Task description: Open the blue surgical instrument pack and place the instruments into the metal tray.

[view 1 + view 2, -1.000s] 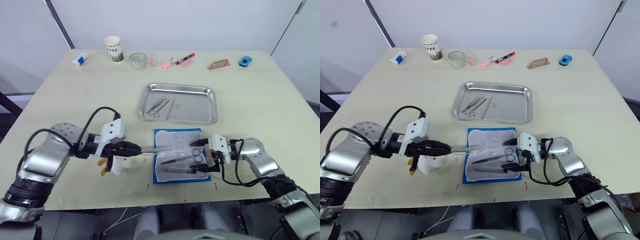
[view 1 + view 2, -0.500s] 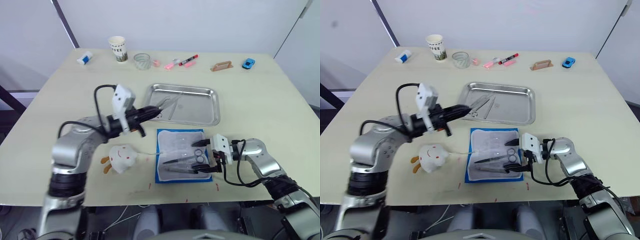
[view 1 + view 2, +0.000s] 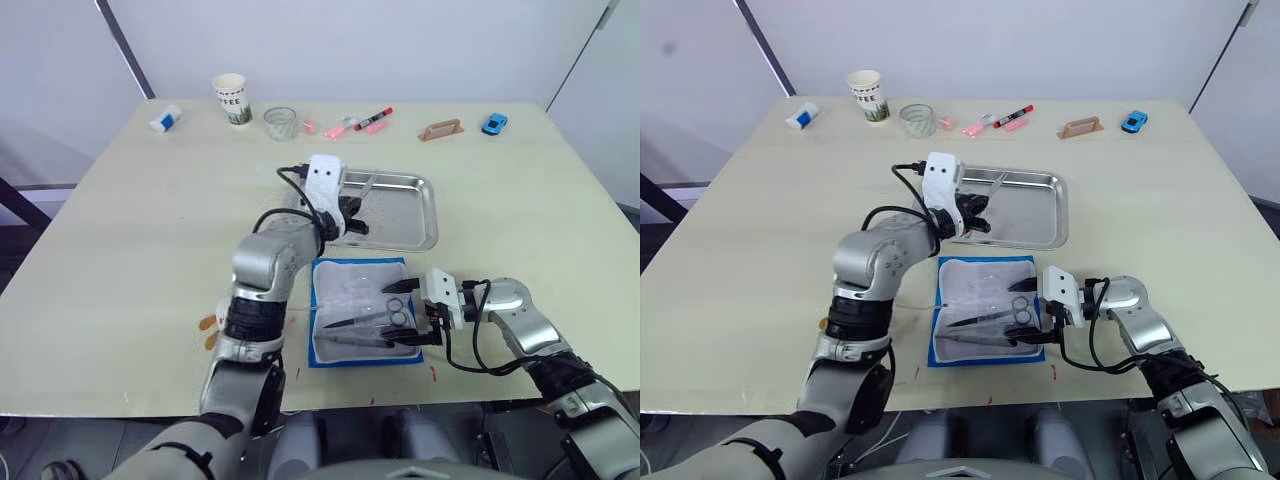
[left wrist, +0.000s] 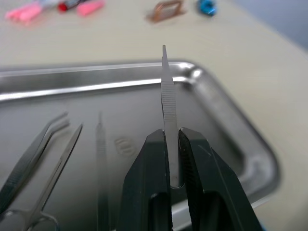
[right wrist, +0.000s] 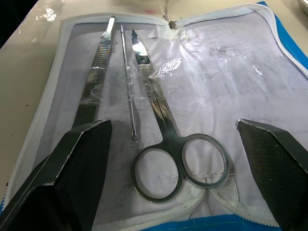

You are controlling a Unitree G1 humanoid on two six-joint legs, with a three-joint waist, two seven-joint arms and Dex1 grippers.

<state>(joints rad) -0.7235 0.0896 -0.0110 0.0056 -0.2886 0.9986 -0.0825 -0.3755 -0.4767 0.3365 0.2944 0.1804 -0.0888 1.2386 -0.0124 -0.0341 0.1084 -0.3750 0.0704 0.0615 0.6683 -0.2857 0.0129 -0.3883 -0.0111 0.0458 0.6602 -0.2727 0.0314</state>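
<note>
A: What is seen from the head camera?

B: The metal tray [image 3: 420, 215] is seen at the middle of the desk [image 3: 130, 240], with the opened blue surgical instrument pack [image 3: 362, 326] laid just beside its near rim, toward the desk's front edge. The left gripper [image 3: 352, 212] is held over the tray's left part, clamped on a thin pair of tweezers [image 3: 367, 184]. The right gripper [image 3: 407, 318] is spread wide at the pack's right edge. A paper cup [image 3: 231, 98], a glass [image 3: 279, 122], markers [image 3: 370, 119] and a small blue toy car [image 3: 491, 123] are lined along the far edge.

A: And from the left wrist?

B: The ribbed tweezers [image 4: 168, 96] are pinched between the closed black fingers [image 4: 149, 183], blade pointing up over the tray [image 4: 226, 125]. Curved forceps [image 4: 33, 149] and another slim tool [image 4: 100, 144] are seen lying on the tray floor.

A: From the right wrist?

B: The pack's pale lining [image 5: 231, 82] is shown open. Ring-handled scissors [image 5: 163, 130], a thin probe [image 5: 129, 96] and a flat-handled tool [image 5: 94, 86] are laid side by side on it. The two fingers [image 5: 72, 168] are set far apart, the scissor rings lying between them, untouched.
</note>
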